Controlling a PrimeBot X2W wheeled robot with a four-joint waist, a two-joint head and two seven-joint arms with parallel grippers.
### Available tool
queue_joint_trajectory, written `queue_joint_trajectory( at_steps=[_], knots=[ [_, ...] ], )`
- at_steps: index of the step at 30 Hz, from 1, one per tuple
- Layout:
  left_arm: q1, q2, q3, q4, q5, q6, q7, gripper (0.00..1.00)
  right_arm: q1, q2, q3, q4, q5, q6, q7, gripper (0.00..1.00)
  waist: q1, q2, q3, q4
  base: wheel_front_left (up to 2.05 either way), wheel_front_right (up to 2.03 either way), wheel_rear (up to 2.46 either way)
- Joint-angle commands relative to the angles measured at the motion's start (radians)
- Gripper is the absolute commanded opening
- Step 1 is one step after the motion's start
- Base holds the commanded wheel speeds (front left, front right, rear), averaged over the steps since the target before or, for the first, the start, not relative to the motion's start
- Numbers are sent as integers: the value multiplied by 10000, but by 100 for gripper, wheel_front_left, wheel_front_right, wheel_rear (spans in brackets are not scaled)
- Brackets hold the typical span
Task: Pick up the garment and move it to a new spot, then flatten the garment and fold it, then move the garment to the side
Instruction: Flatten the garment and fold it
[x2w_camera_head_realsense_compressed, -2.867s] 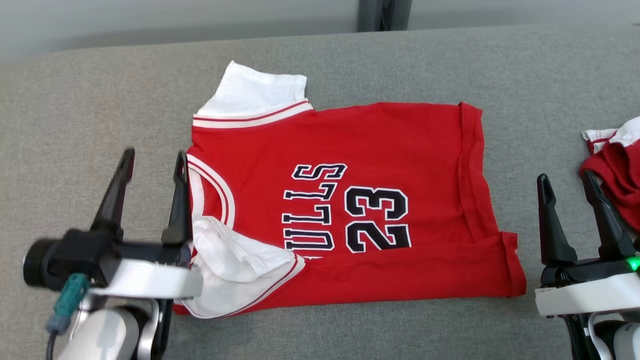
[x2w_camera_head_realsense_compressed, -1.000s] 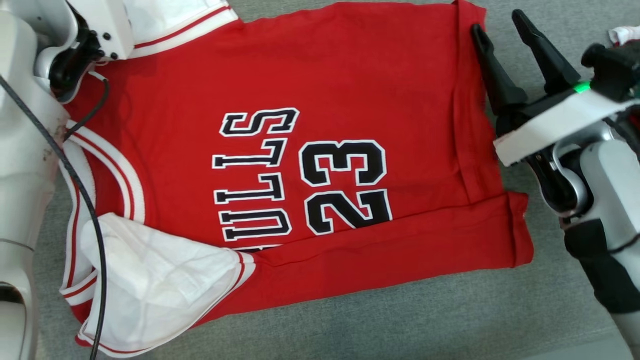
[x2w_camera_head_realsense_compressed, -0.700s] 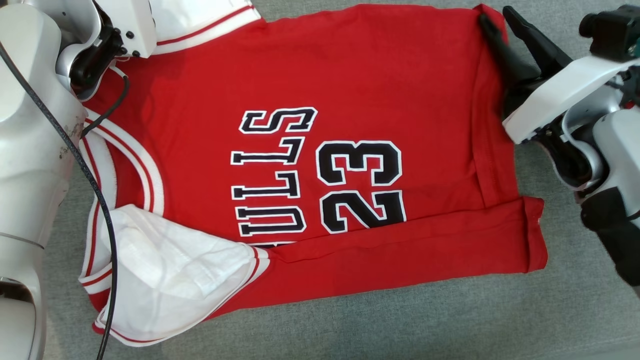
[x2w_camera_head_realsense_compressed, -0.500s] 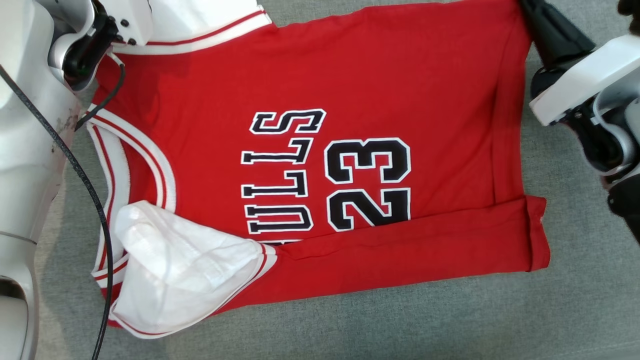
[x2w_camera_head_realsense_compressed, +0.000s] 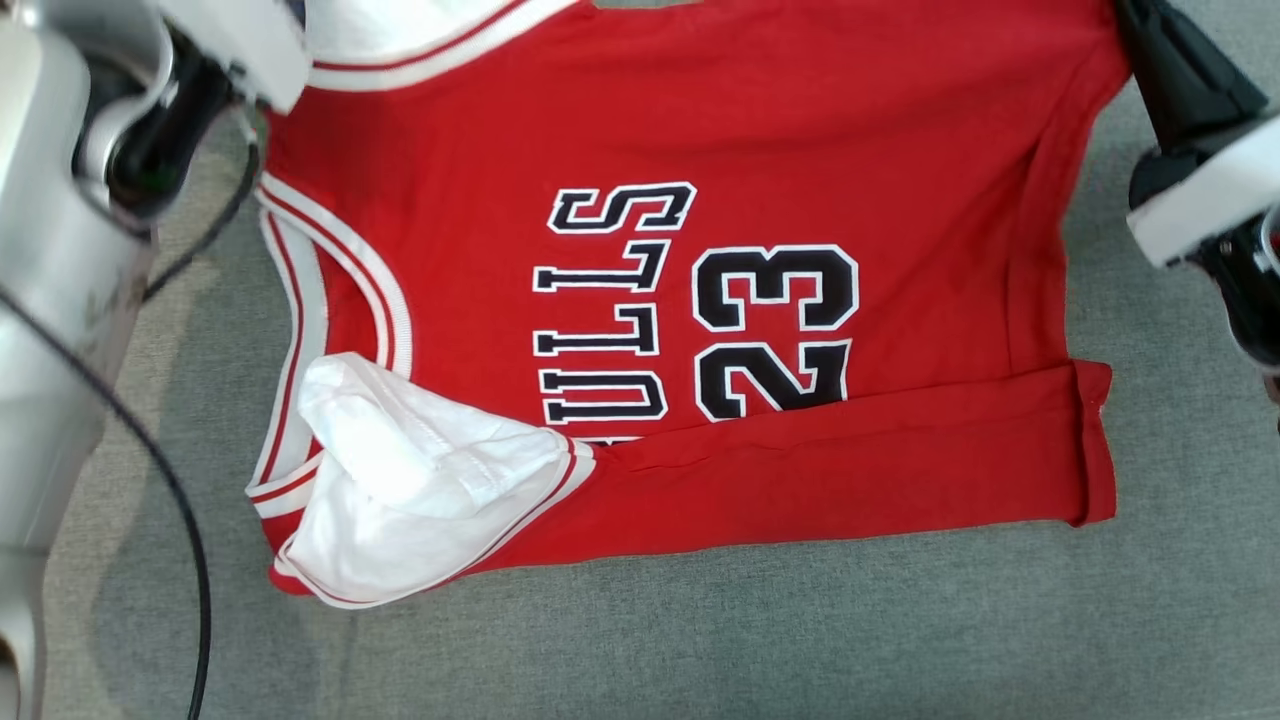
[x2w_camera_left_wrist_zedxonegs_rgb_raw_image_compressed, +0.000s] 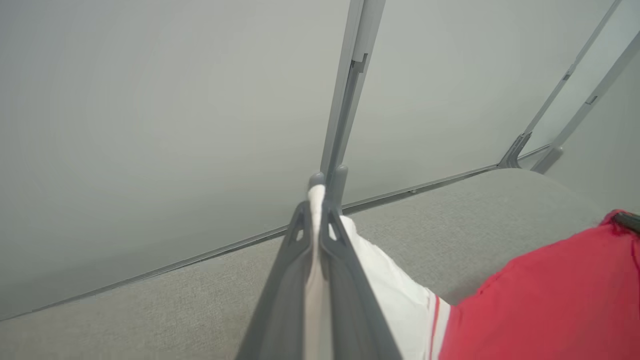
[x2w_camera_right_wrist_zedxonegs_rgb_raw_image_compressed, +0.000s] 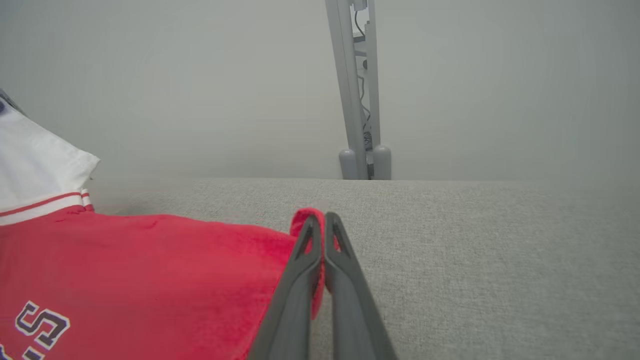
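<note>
At the far hem corner of the jersey (x2w_camera_head_realsense_compressed: 800, 120), the right hand (x2w_camera_right_wrist_zedxonegs_rgb_raw_image_compressed: 320, 220), whose fingers stood apart beside the cloth a second ago, is now pinched together on the red hem. The left hand (x2w_camera_left_wrist_zedxonegs_rgb_raw_image_compressed: 316, 207) is clamped on the far white sleeve (x2w_camera_left_wrist_zedxonegs_rgb_raw_image_compressed: 385, 285). The jersey lies on the grey counter (x2w_camera_head_realsense_compressed: 700, 630), red, "23" print facing up, with its near edge folded over in a band and its near sleeve crumpled by the striped neck trim.

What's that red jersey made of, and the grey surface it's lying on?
Jersey: probably a soft knit, cotton or polyester, matte; it creases and folds limply, with stitched hems. Grey surface: looks like woven upholstery fabric, matte, with a fine speckled weave.
</note>
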Motion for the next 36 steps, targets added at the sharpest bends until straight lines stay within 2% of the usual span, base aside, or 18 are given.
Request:
queue_joint_trajectory(
  at_steps=[1, 5, 9, 10, 12, 13, 14, 15, 20, 23, 26, 29, 30, 31, 32, 33, 36],
  knots=[
    [541, 231, 169, -614, -216, 29, -194, 0, 385, -167, -102, -221, 102, -4, -147, 0, 0, 0, -54, 68, 0, 0, 0],
    [2327, 862, 523, -2855, -642, 398, -533, 0, 1421, -421, -482, -869, 62, -4, -282, 0, 0, 0, -144, 240, 0, 0, 0],
    [4441, 1546, 758, -5356, -908, 1159, -698, 0, 2599, -474, -1041, -1515, -8, -4, -264, 0, 0, 0, -229, 386, 0, 0, 0],
    [5469, 1871, 929, -6503, -1054, 1587, -833, 0, 3173, -401, -1432, -1806, -56, -2, -291, 0, 0, 0, -261, 444, 0, 0, 0],
    [6463, 2100, 1079, -7499, -1230, 1987, -962, 0, 3757, -286, -1834, -2080, -80, -2, -267, 0, 0, 0, -302, 499, 0, 0, 0],
    [6463, 2100, 1079, -7499, -1230, 1987, -962, 0, 3757, -286, -1834, -2080, -80, -2, -267, 0, 0, 0, -302, 499, 0, 0, 0],
    [7377, 2295, 1186, -8270, -1351, 2365, -1095, 0, 4325, -164, -2247, -2378, -155, -4, -248, 0, 0, 0, -350, 536, 0, 0, 0],
    [7377, 2295, 1186, -8270, -1351, 2365, -1095, 0, 4325, -164, -2247, -2378, -155, -4, -248, 0, 0, 0, -350, 536, 0, 0, 0],
    [9220, 2553, 1403, -9462, -1626, 3079, -1452, 0, 5666, 333, -3239, -3280, -157, -4, -127, 0, 0, 0, -472, 584, 0, 0, 0],
    [9971, 2540, 1457, -9750, -1922, 3221, -1605, 0, 6389, 629, -3655, -3733, -244, -2, 170, 0, 0, 0, -531, 629, 0, 0, 0],
    [10424, 2493, 1388, -9520, -2173, 3220, -1577, 0, 7016, 984, -4008, -4057, -389, -2, 507, 0, 0, 0, -562, 666, 0, 0, 0],
    [10625, 2347, 1180, -9115, -2526, 2811, -1515, 0, 7432, 1392, -4258, -4106, -677, -2, 784, 0, 0, 0, -587, 631, 0, 0, 0],
    [10651, 2363, 1114, -8928, -2545, 2719, -1476, 23, 7493, 1513, -4303, -4086, -764, -2, 844, 9, 0, 0, -603, 615, 0, 0, 0],
    [10670, 2316, 1069, -8742, -2585, 2677, -1485, 59, 7520, 1644, -4360, -4084, -816, -2, 885, 40, 0, 0, -619, 605, 0, 0, 0],
    [10649, 2255, 1032, -8584, -2593, 2615, -1512, 100, 7557, 1753, -4393, -4077, -866, -2, 899, 93, 0, 0, -647, 584, 0, 0, 0],
    [10587, 2169, 1059, -8447, -2555, 2587, -1642, 100, 7595, 1844, -4477, -4060, -994, -2, 859, 100, 0, 0, -680, 564, 0, 0, 0],
    [10375, 2119, 1198, -8073, -2063, 2761, -2135, 100, 7640, 2178, -4720, -4224, -1320, -2, 616, 100, 0, 0, -809, 514, 0, 0, 0]
  ],
)
